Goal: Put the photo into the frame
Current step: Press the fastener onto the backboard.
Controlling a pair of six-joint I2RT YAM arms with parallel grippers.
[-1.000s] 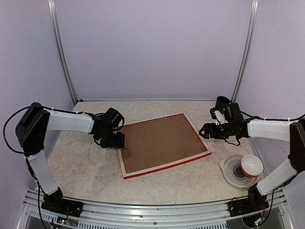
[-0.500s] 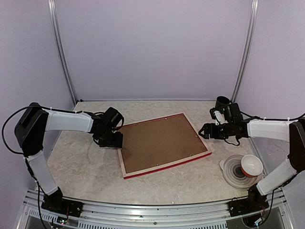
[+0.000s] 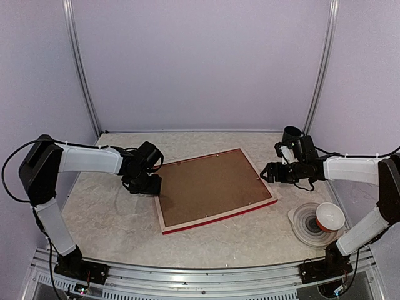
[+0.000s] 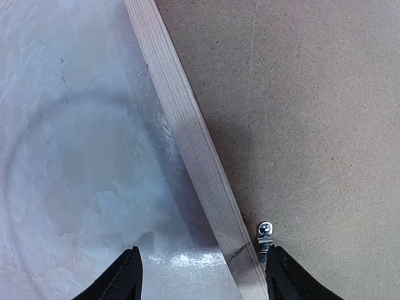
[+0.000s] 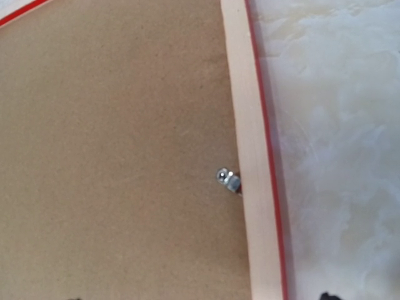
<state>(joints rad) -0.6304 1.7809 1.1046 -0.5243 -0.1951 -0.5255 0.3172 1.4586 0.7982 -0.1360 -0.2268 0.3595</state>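
Note:
The frame [image 3: 215,212] lies face down on the table, pale wood back up and red edges showing. A brown backing board [image 3: 209,184] fills it. The photo is hidden. My left gripper [image 3: 152,185] is open at the frame's left edge. It straddles the wooden rail [image 4: 187,134], with one fingertip [image 4: 281,275] beside a metal clip [image 4: 265,237]. My right gripper [image 3: 267,172] hovers open over the frame's right rail [image 5: 247,125], above another clip [image 5: 228,180]. Only the very tips of its fingers show at the bottom of the right wrist view.
An orange-and-white bowl [image 3: 329,217] sits on a stack of plates [image 3: 306,226] at the front right. A black cup [image 3: 291,134] stands behind the right gripper. Metal posts [image 3: 81,69] and purple walls enclose the table [image 3: 112,219].
My left gripper has shifted slightly at the frame's left edge. The frame and the right arm have not moved.

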